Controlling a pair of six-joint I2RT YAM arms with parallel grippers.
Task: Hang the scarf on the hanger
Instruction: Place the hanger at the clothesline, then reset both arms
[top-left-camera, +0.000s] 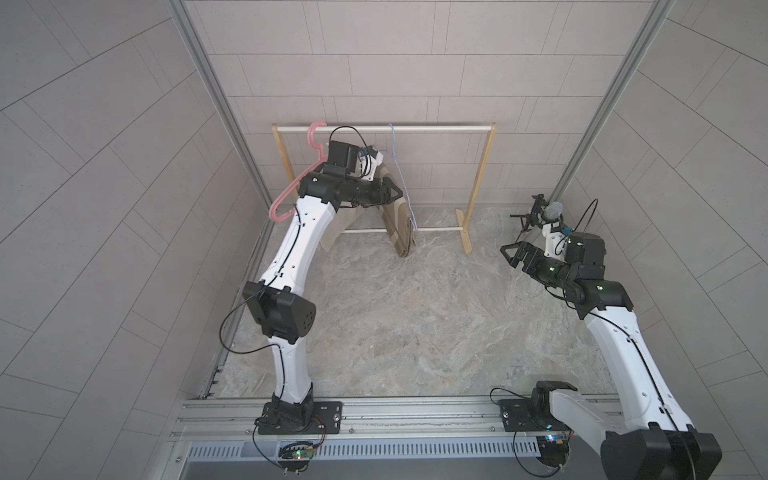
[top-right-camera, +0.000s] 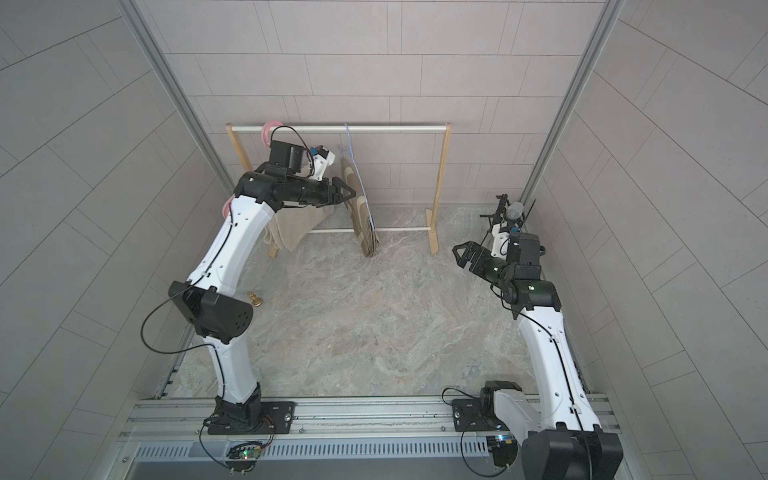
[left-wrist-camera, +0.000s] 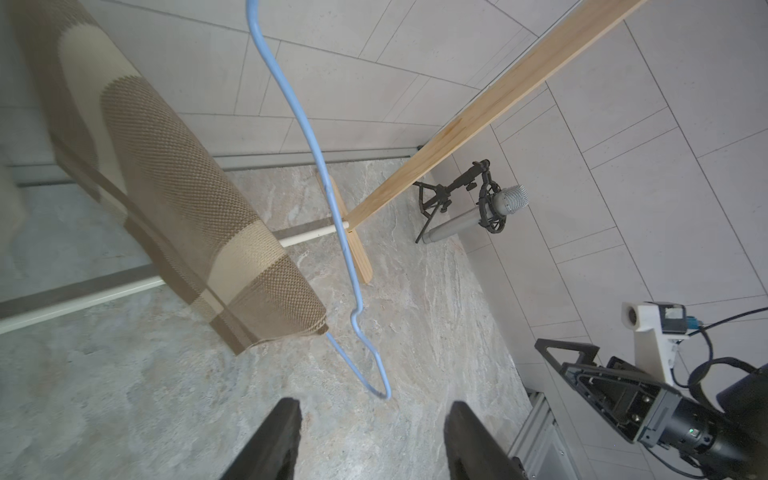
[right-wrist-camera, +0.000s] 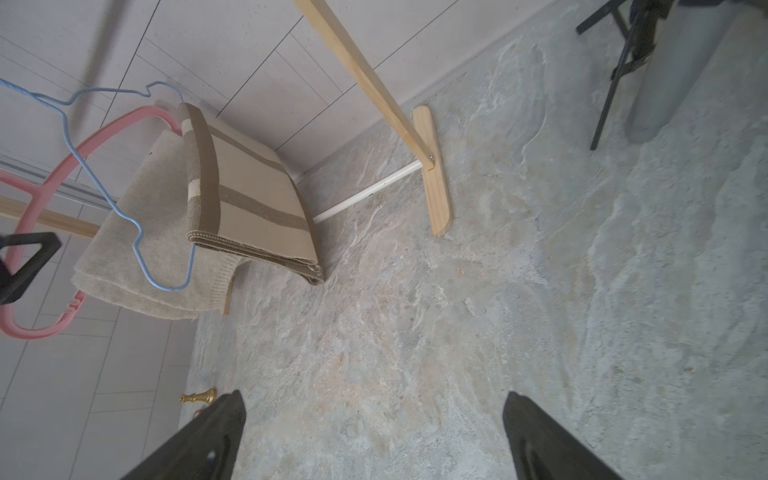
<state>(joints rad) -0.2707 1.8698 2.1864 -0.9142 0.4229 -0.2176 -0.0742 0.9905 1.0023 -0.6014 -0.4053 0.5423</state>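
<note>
The brown and beige striped scarf (top-left-camera: 400, 224) (top-right-camera: 363, 220) (left-wrist-camera: 166, 187) (right-wrist-camera: 245, 187) hangs folded over the thin blue wire hanger (top-left-camera: 401, 174) (top-right-camera: 357, 174) (left-wrist-camera: 320, 166) (right-wrist-camera: 95, 174), which hooks on the rack's top rod. My left gripper (top-left-camera: 395, 193) (top-right-camera: 349, 192) (left-wrist-camera: 374, 405) is raised just beside the scarf and stands open. Nothing is between its fingers, and the hanger's lower corner hangs just ahead of them. My right gripper (top-left-camera: 513, 251) (top-right-camera: 463, 251) (right-wrist-camera: 374, 399) is open and empty, out to the right of the rack.
A wooden rack (top-left-camera: 478, 178) stands at the back wall. A pink hanger (top-left-camera: 291, 187) (right-wrist-camera: 62, 166) carrying a plain beige cloth (top-right-camera: 291, 228) (right-wrist-camera: 137, 249) hangs at its left end. A microphone on a stand (top-left-camera: 550, 210) (left-wrist-camera: 498, 203) sits back right. A small gold chess piece (top-right-camera: 254, 300) (right-wrist-camera: 199, 397) lies at left.
</note>
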